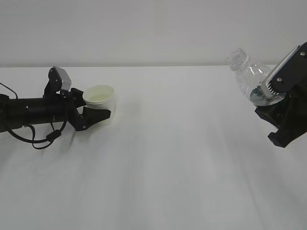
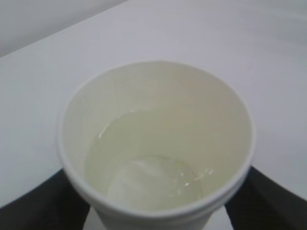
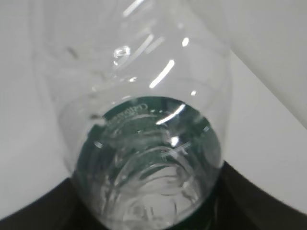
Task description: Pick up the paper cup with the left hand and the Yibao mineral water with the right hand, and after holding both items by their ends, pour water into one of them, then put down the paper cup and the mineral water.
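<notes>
Your right hand, the black gripper under its light grey camera box, is closed on the lower body of the Yibao mineral water, a small clear ribbed plastic bottle with a dark green label band; it sits lifted and tilted, its capless neck up and away from the jaws, toward the other arm; thin plastic like this flexes and is slick, so I judge a firm hold low on the ribs safest. Your left hand, the black two-fingered gripper on the thick cabled arm, is open around the small white paper cup, not yet closed on it, upright between the fingers, low near the white table; water lies inside; the wall looks soft, so squeeze lightly below the rolled rim.
</notes>
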Action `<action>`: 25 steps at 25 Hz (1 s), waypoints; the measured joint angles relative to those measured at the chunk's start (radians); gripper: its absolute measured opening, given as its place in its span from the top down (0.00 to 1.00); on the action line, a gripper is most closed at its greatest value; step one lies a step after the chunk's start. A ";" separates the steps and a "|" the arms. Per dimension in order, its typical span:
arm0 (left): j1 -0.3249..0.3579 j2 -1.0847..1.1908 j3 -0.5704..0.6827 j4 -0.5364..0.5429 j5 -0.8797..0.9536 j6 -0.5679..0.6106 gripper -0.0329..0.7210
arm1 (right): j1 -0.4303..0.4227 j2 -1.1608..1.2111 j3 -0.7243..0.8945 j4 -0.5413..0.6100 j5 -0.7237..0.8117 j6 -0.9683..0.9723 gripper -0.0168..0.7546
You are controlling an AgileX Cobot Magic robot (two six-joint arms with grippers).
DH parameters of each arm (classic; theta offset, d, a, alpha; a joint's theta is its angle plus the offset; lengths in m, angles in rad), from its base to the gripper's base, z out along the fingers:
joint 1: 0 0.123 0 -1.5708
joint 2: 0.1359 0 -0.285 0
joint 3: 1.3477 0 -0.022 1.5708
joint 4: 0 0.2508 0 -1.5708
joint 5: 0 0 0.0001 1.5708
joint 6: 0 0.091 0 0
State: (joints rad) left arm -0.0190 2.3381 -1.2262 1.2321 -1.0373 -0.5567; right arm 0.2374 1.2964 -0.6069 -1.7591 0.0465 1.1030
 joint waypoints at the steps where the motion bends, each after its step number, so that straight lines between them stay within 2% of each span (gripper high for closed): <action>1: 0.000 0.000 0.000 0.000 0.000 0.000 0.17 | 0.000 0.000 0.000 0.000 0.000 0.000 0.42; 12: 0.000 0.000 0.000 -0.007 -0.004 0.000 0.24 | 0.000 0.000 0.000 -0.001 0.000 0.000 0.42; 14: 0.000 0.000 0.000 -0.007 -0.008 0.000 0.21 | 0.000 0.000 0.000 -0.002 0.000 0.000 0.42; 18: 0.000 0.000 -0.002 0.001 -0.030 -0.006 0.07 | 0.000 0.000 0.000 -0.002 0.000 0.000 0.42; 25: 0.000 0.000 -0.002 0.044 -0.032 -0.043 0.04 | 0.000 0.000 0.000 -0.002 0.000 0.000 0.42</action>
State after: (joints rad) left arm -0.0190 2.3381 -1.2282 1.2765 -1.0693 -0.5995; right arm 0.2374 1.2964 -0.6069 -1.7614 0.0465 1.1030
